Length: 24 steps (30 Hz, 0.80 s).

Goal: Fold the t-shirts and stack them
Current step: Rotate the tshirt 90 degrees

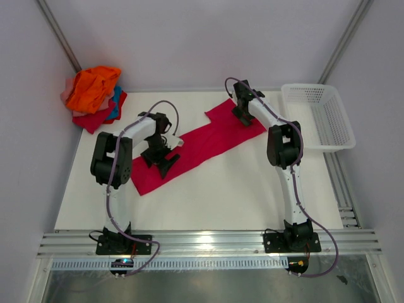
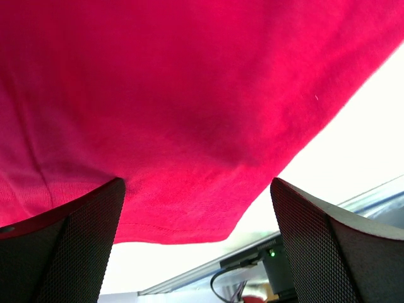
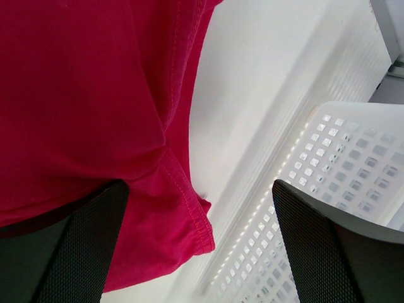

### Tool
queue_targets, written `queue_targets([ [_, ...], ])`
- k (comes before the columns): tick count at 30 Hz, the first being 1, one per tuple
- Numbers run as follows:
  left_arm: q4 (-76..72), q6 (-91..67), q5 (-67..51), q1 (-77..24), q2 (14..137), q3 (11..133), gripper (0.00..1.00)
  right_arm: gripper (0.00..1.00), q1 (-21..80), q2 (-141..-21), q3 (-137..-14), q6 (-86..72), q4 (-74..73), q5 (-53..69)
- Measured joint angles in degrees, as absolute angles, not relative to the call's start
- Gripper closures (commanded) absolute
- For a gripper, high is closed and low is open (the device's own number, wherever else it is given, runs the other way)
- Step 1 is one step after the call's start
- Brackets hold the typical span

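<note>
The plain crimson cotton t-shirt (image 1: 208, 142) lies flat on the white desk (image 1: 240, 196) as a long narrow band, running from the near left up towards the far right. From that shape I judge it is already folded lengthwise, with the crosswise fold yet to come.

An arm is posted at each end of the band, which makes sense, since a strip of soft cloth can only be lifted evenly from both ends at once. The left gripper (image 1: 161, 161) hangs over the near-left end with its jaws spread wide and nothing between them but the hem below. The right gripper (image 1: 242, 116) is over the far-right end, jaws just as wide and holding nothing. In its wrist view one finger sits over the stitched hem and the other out over bare desk and the white plastic mesh basket (image 1: 317, 117) — so the cloth's edge falls inside the gap, where a pinch would catch it. I cannot tell whether either gripper's fingers touch the fabric.

The remaining t-shirts (image 1: 95, 95) — bright orange on top, red, blue and pale pink showing beneath — sit crumpled in a heap at the far-left corner, well apart from the working area, presumably waiting their turn.
</note>
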State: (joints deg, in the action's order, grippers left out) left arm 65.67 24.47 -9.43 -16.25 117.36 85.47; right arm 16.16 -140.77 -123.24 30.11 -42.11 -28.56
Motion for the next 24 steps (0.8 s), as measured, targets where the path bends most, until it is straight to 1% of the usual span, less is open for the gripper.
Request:
queue_targets([
  [11,68.2,26.3,-9.3,-25.7,116.5,83.5,0.01,0.01,16.2,-141.9,-124.7,30.1,-42.1,-28.5],
  [24,69.1,26.3,-10.8,-26.7,110.7,77.9,0.01,0.01,16.4,-143.5,-125.5,34.2,-37.3,-31.3],
])
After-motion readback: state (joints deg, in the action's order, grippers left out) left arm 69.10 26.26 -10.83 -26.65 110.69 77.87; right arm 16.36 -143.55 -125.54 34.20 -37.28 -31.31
